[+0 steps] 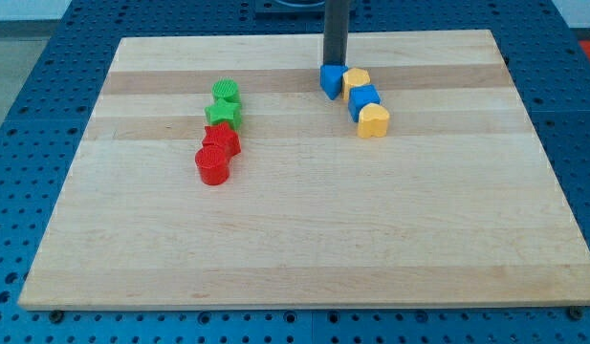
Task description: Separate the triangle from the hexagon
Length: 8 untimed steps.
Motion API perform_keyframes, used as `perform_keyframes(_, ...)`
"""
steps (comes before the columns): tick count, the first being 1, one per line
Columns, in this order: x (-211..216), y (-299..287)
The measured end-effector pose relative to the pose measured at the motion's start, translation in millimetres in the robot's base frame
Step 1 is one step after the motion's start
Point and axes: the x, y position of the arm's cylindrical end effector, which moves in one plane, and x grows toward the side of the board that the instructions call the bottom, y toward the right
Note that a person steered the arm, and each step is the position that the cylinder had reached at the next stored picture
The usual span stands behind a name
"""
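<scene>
Tool is a bare rod with nothing to pinch; my tip [333,63] touches blue triangle [331,80] from the view's top, yellow hexagon [356,82] just right, on desk [304,229].

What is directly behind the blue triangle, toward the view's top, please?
The dark rod stands right behind the blue triangle, with my tip at its top edge. Whether they touch is hidden. The yellow hexagon sits beside it.
</scene>
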Motion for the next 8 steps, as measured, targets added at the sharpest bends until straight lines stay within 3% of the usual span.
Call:
perform_keyframes(3,30.3,-10.1)
perform_keyframes(7,132.2,-24.6)
perform_keyframes(8,123.9,-29.0)
